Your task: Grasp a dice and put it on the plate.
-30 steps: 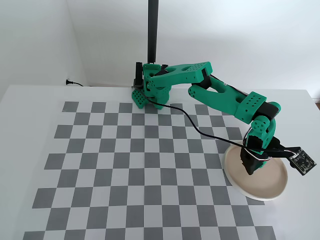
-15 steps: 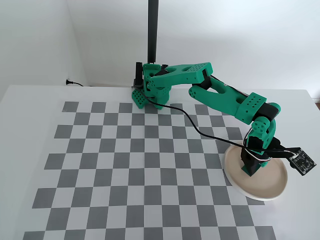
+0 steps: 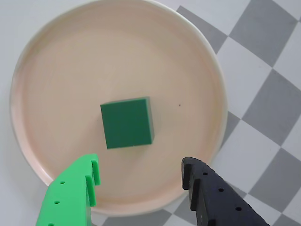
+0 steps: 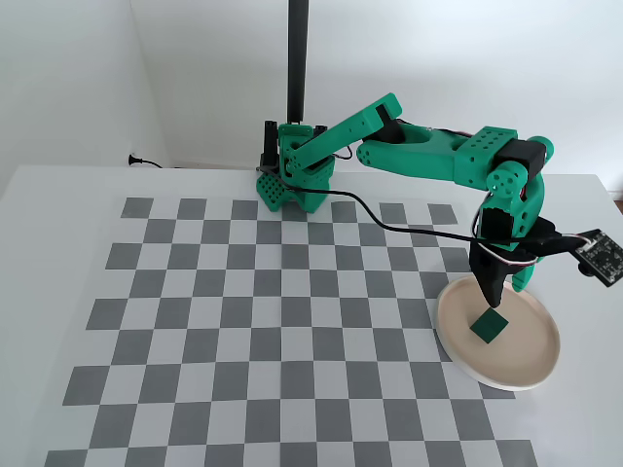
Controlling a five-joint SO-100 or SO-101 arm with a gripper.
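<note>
The dark green dice (image 3: 127, 122) lies flat near the middle of the beige-pink plate (image 3: 56, 56), free of any grip. My gripper (image 3: 140, 172) hangs above it, open, with the bright green finger (image 3: 77, 188) to the left and the black finger (image 3: 207, 193) to the right in the wrist view; nothing is between them. In the fixed view the dice (image 4: 489, 327) rests on the plate (image 4: 533, 368) at the board's right edge, and the gripper (image 4: 494, 289) is lifted clear just above it.
A grey and white checkerboard (image 4: 243, 321) covers the white table. The arm's base (image 4: 292, 180) stands at the back by a black pole (image 4: 297, 58). A black cable (image 4: 389, 226) runs over the board to the wrist.
The gripper has let go of the dice on the plate and risen; the arm has lifted and straightened. The dice now shows alone on the plate.
</note>
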